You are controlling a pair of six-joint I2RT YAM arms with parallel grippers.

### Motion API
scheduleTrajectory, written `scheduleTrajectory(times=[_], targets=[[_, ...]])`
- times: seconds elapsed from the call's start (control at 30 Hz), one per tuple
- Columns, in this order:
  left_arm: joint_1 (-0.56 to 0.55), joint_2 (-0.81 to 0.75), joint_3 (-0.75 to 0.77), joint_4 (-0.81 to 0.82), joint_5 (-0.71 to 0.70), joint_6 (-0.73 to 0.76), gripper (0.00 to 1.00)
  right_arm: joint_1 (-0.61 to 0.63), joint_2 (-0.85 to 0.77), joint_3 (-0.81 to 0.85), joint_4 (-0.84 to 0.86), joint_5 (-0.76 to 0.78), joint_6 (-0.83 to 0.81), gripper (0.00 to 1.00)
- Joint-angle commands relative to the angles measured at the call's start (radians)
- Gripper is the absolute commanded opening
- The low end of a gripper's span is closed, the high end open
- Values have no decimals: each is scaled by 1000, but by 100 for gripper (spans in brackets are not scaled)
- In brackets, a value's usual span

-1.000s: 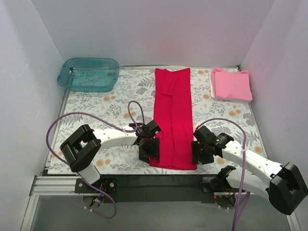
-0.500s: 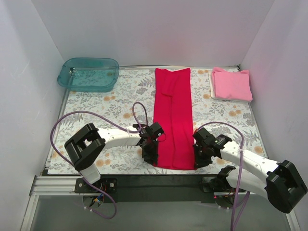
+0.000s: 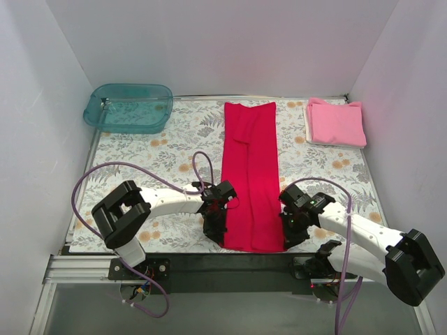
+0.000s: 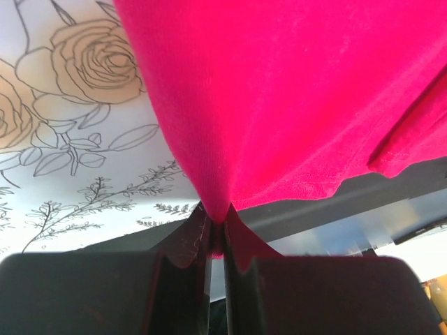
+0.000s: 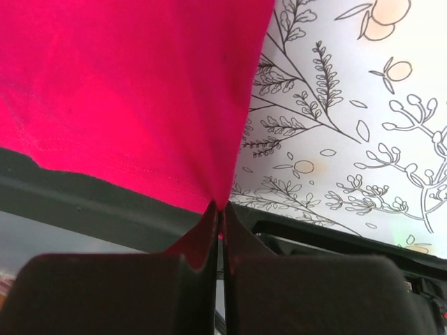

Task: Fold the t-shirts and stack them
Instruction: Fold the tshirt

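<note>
Obstacles: teal tub point(image 3: 129, 125) far-left, pink shirt point(image 3: 336, 123) far-right.

Top view: lit brightly and evenly from overhead, with soft, short shadows beside the arms on the floral table cover point(image 3: 140, 150) and a faint pinkish tint on the white wall point(image 3: 398, 77) at upper right; sharp across the frame, dimmer along the bottom edge. Left wrist view: bright white at upper left, strongly saturated on the red t-shirt point(image 4: 279, 91), weave sharp at centre, near-black and blurred on the left fingers point(image 4: 181, 279) along the bottom. Right wrist view: equally bright, crisp on the printed cover at right, dark and out of focus on the right fingers point(image 5: 140, 293) at lower frame.
</note>
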Motion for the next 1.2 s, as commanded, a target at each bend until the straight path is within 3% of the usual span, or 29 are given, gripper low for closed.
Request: scheduleTrajectory(times=[0.0, 0.2, 0.57, 0.77, 1.17], targets=[[-6, -6, 52, -35, 21, -1, 2, -1, 18, 75, -53, 2, -36, 1], [34, 43, 186, -63, 18, 45, 0, -19, 113, 257, -91, 80, -104, 1], [299, 158, 448, -110, -39, 205, 0, -199, 424, 641, -73, 168, -283, 1], [390, 229, 568, -20, -105, 245, 0, -260, 587, 823, -15, 206, -334, 1], [450, 371, 665, 129, -218, 335, 0, -372, 753, 932, 110, 172, -385, 1]])
